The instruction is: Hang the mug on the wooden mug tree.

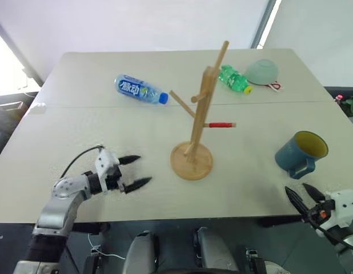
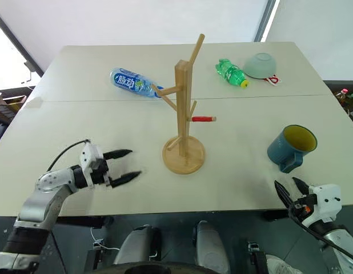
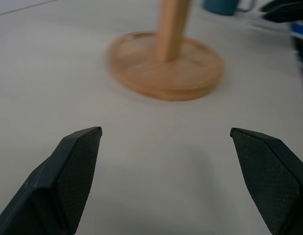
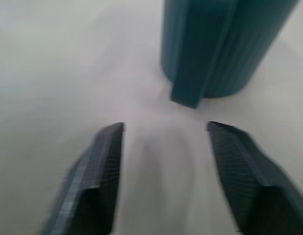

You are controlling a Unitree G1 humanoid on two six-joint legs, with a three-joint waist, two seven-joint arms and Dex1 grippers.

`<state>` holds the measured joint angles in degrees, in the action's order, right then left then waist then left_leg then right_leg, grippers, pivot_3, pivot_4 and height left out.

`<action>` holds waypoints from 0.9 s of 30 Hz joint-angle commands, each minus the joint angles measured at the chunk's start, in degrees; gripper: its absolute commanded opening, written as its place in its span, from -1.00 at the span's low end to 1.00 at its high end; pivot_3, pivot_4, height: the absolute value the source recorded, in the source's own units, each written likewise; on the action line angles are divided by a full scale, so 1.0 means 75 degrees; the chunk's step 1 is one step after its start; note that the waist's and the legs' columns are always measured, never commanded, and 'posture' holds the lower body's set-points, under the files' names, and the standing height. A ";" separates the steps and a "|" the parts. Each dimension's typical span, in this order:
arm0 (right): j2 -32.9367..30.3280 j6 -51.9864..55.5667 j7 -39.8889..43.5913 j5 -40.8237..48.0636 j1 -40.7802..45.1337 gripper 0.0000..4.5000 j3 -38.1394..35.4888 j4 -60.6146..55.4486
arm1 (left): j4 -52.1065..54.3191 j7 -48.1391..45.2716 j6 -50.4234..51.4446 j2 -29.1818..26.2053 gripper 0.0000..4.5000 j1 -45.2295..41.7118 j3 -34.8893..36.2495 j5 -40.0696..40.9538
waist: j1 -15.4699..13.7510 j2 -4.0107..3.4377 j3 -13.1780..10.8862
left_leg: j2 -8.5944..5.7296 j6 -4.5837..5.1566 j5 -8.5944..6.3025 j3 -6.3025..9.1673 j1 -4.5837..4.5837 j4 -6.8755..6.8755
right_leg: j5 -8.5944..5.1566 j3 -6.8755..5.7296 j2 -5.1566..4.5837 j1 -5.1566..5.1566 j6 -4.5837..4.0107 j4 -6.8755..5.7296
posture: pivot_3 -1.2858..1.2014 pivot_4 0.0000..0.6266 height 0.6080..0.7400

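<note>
The teal-blue mug with a yellow inside stands upright on the table's right side, its handle turned toward the near edge. My right gripper hovers just short of that handle at the table's front edge, fingers open with nothing between them. The wooden mug tree stands mid-table on its round base, one peg carrying a red band. My left gripper is open over bare tabletop, left of the base and pointing toward it.
A blue-labelled plastic bottle lies behind the tree to the left. A green bottle and an upturned pale green bowl sit at the far right. A seam crosses the tabletop.
</note>
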<state>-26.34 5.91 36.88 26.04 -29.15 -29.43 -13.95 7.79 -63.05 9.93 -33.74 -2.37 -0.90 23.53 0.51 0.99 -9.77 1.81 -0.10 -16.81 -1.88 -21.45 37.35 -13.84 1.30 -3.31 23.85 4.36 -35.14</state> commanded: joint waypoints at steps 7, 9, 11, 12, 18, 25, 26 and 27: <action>-0.0024 0.0036 -0.0400 -0.0197 0.0695 -0.98 0.0216 -0.0381 | 0.1398 -0.0370 0.0531 0.0087 1.00 -0.0348 -0.0729 0.0516 | 0.0024 -0.0003 0.0001 | 0.0001 0.0001 0.0000 -0.0002 0.0002 0.0009 | 0.0000 0.0000 0.0025 -0.0002 0.0001 0.0000 | 0.03 -0.52 1.00; -0.0012 -0.0033 -0.0598 -0.0384 0.0891 -0.98 0.0192 -0.0121 | 0.1390 -0.0314 0.0541 0.0155 1.00 -0.0488 -0.0792 0.0506 | 0.0017 -0.0003 0.0002 | 0.0003 0.0001 0.0000 -0.0002 0.0001 0.0011 | 0.0000 0.0005 0.0043 -0.0003 0.0001 -0.0001 | 0.03 -0.52 1.00; 0.0039 -0.0137 -0.0810 -0.0499 0.1083 -0.98 0.0079 0.0192 | 0.1398 -0.0257 0.0588 0.0215 1.00 -0.0575 -0.0846 0.0510 | 0.0007 -0.0003 0.0001 | 0.0001 0.0001 0.0001 0.0000 0.0001 0.0012 | 0.0000 0.0008 0.0058 -0.0004 0.0001 0.0000 | 0.03 -0.52 1.00; 0.0052 -0.0168 -0.0861 -0.0520 0.1130 -0.98 0.0054 0.0271 | 0.1403 -0.0245 0.0606 0.0228 1.00 -0.0590 -0.0857 0.0511 | -0.0004 -0.0003 0.0002 | 0.0000 0.0001 0.0001 0.0003 -0.0001 0.0013 | 0.0000 0.0008 0.0062 -0.0003 0.0001 -0.0001 | 0.03 -0.52 1.00; 0.0039 -0.0390 -0.1132 -0.0715 0.1203 -0.98 -0.0075 0.0732 | 0.1362 -0.0145 0.0520 0.0370 1.00 -0.0600 -0.1043 0.0402 | 0.0016 -0.0004 0.0002 | 0.0000 0.0002 0.0001 0.0007 -0.0001 0.0012 | -0.0001 0.0014 0.0076 -0.0004 0.0002 -0.0001 | 0.03 -0.52 1.00; -0.0021 -0.0744 -0.1477 -0.0704 0.1303 -0.98 -0.0632 0.1359 | 0.1238 -0.0127 0.0354 0.0484 1.00 -0.0593 -0.1138 0.0295 | 0.0021 -0.0006 0.0003 | 0.0001 0.0002 0.0001 0.0006 0.0006 0.0023 | 0.0000 0.0019 0.0082 -0.0013 0.0001 -0.0005 | 0.03 -0.52 1.00; -0.0026 -0.0760 -0.1432 -0.0730 0.1227 -0.98 -0.0619 0.1335 | 0.1211 -0.0128 0.0337 0.0496 1.00 -0.0607 -0.1147 0.0286 | 0.0022 -0.0007 0.0004 | 0.0001 0.0002 0.0001 0.0007 0.0006 0.0023 | 0.0000 0.0019 0.0084 -0.0013 0.0001 -0.0005 | 0.03 -0.52 1.00; -0.0030 -0.0773 -0.1410 -0.0778 0.1151 -0.98 -0.0599 0.1308 | 0.1179 -0.0133 0.0316 0.0504 1.00 -0.0621 -0.1154 0.0277 | 0.0023 -0.0009 0.0005 | 0.0001 0.0002 0.0001 0.0008 0.0007 0.0023 | 0.0000 0.0019 0.0084 -0.0013 0.0001 -0.0007 | 0.03 -0.52 1.00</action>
<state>-25.97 1.44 25.92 20.34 -19.80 -32.74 -2.94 16.02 -63.98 13.40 -30.04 -6.53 -9.92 25.49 0.69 0.92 -9.73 1.82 -0.08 -16.81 -1.82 -21.40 37.52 -13.84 1.45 -2.68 23.75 4.37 -35.19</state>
